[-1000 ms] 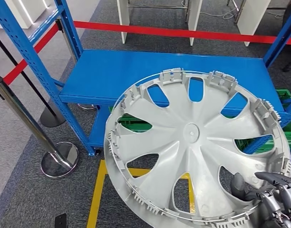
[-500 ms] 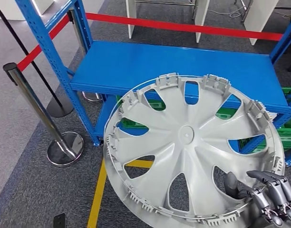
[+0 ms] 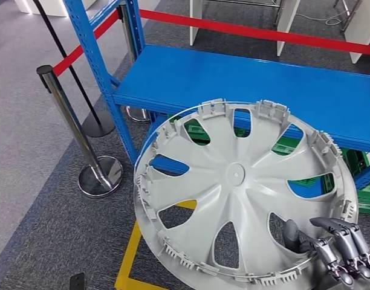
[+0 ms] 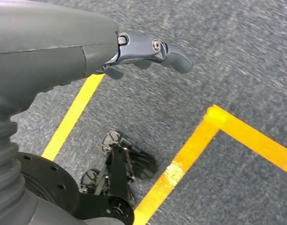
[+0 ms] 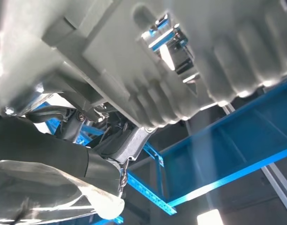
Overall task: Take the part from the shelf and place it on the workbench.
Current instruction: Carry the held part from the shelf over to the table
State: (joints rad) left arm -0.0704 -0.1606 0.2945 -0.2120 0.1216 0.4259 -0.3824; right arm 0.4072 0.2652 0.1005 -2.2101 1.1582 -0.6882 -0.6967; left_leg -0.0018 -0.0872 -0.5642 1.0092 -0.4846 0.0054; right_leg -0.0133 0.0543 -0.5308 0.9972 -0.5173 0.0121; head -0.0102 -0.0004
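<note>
The part is a large silver-grey wheel cover (image 3: 242, 187) with spoke-shaped cut-outs and clips round its rim. It is held up in front of the blue shelf (image 3: 247, 84), tilted toward me, inner side showing. My right hand (image 3: 331, 248) grips its rim at the lower right, thumb through a cut-out and dark fingers along the edge. In the right wrist view the cover's rim (image 5: 142, 70) passes just above that hand (image 5: 64, 159). My left hand (image 4: 149, 49) hangs over the grey floor, holding nothing, fingers stretched out.
The blue shelf frame has an upright post (image 3: 98, 66) at the left. A chrome stanchion (image 3: 78, 130) with a red barrier tape (image 3: 247, 30) stands left of it. Green crates (image 3: 361, 181) sit under the shelf. Yellow floor lines (image 3: 128, 254) mark the carpet.
The whole picture has shifted right and slightly up, so the camera has turned left. The wheel cover stays in my right hand at about the same place in view.
</note>
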